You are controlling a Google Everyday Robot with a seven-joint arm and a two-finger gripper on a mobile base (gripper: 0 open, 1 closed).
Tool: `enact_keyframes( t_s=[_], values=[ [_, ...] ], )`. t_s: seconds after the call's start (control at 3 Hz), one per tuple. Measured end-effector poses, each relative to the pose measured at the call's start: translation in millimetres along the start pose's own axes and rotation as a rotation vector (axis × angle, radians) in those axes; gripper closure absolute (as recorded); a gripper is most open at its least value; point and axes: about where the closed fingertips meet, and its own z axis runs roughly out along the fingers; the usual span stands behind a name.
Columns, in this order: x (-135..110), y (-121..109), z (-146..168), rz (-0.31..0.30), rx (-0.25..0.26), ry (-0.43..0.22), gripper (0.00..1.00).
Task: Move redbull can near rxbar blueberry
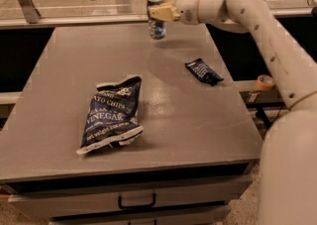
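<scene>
One risk I see: gripper (158, 12), clamped on the redbull can (157, 29) at top centre, drops it short or knocks the rxbar blueberry (203, 71) centre-right.

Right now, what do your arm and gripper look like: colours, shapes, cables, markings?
The arm is off-white, made of smooth rounded tubular links with bulbous joints and small dark dots on the shell. No cables or printed markings show. The gripper, at the far edge of the table by the redbull can, has a white cylindrical wrist and pale yellowish fingers.
</scene>
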Motion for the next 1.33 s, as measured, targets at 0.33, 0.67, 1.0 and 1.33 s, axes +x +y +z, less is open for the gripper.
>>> enact_keyframes(
  t_s=[0.33, 0.67, 1.0, 1.33],
  values=[
    [17.2, 3.7, -44.0, 0.055, 0.059, 0.021, 1.0],
    [36.5, 12.8, -80.2, 0.106, 0.118, 0.043, 1.0],
    [48.3, 17.7, -108.3, 0.135, 0.169, 0.059, 0.84],
    [55.3, 20.6, -131.2, 0.15, 0.214, 0.075, 0.61]
  ],
)
